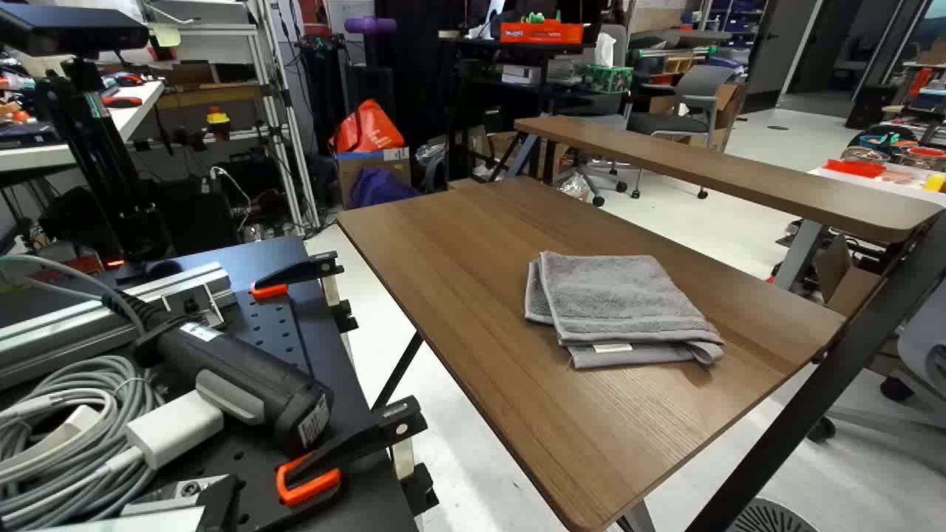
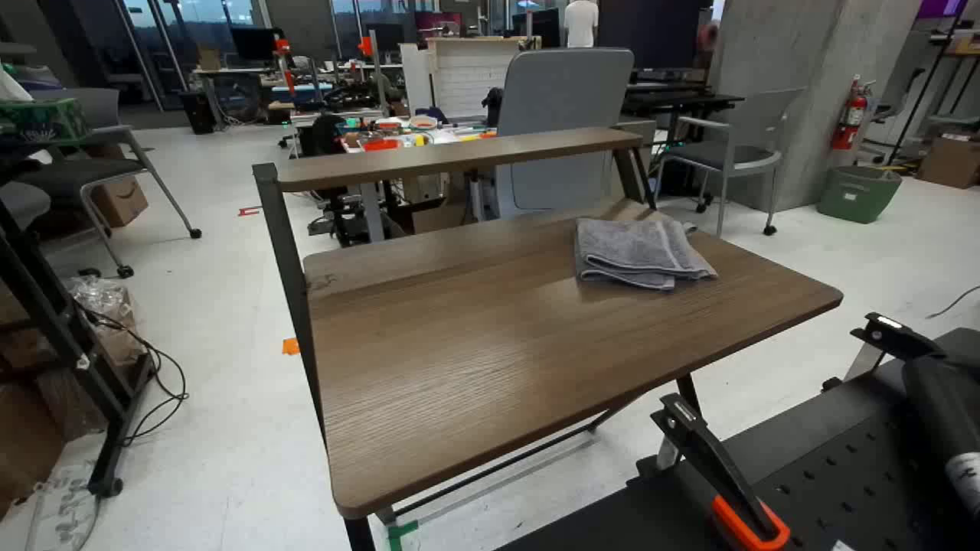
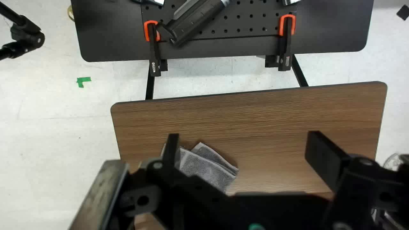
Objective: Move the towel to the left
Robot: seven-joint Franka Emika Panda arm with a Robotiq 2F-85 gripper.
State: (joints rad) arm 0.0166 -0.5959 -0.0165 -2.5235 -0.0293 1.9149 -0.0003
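The towel is a folded grey cloth with layered edges. It lies flat on the brown tabletop in both exterior views (image 1: 621, 303) (image 2: 639, 252). In the wrist view the towel (image 3: 204, 167) is partly hidden behind the left finger and the gripper body. My gripper (image 3: 244, 142) is open, with its two dark fingers wide apart and bare tabletop showing between them. It is above the table and holds nothing; the towel is below, mostly on the left finger's side. The gripper is not in either exterior view.
The brown table (image 1: 458, 258) has a raised shelf (image 1: 709, 166) along one long side, on dark posts (image 2: 287, 283). A black bench (image 3: 118, 41) stands across a gap from the table. Clamps with orange handles (image 3: 154, 48) (image 3: 286, 44) stick out over its edge.
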